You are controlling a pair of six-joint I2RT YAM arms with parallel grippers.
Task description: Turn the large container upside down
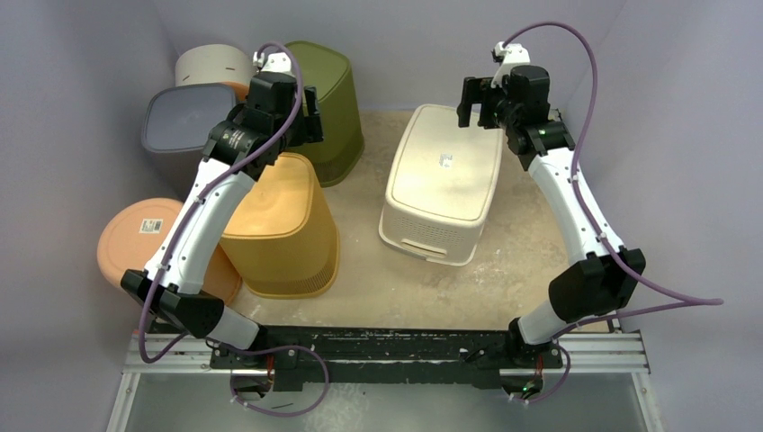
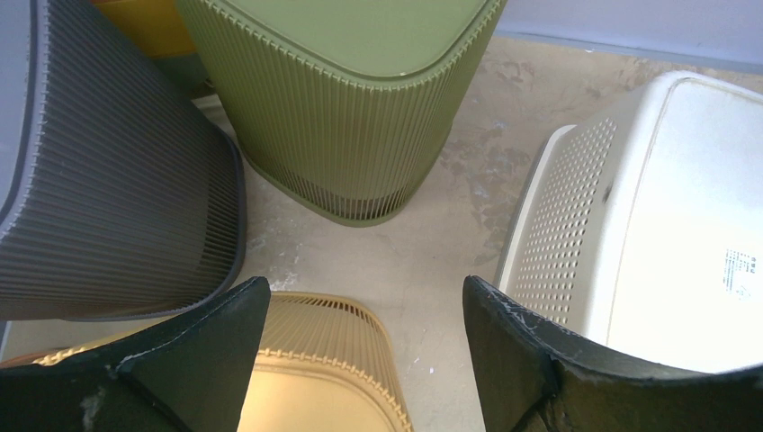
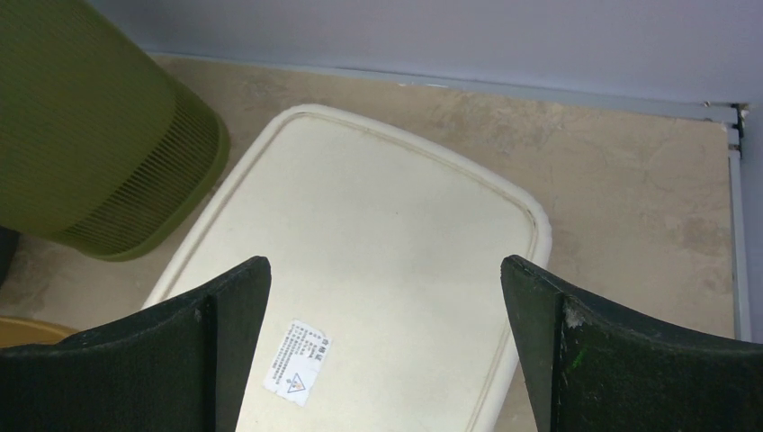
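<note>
- The large container [image 1: 445, 180] is showing cream, its side walls carrying a grid of small holes.
- The olive-green bin [image 1: 331, 90] is showing fine vertical ribs.
- The grey bin [image 1: 184, 121] is showing like ribs.
- The yellow bin [image 1: 279, 225] is showing ribs too.
- The table [image 1: 360, 279] is showing mottled tan.

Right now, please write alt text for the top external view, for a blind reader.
A cream basket sits upside down at centre, the open right gripper above its far edge. The left gripper hovers by an olive bin, yellow bin and grey bin.
</note>
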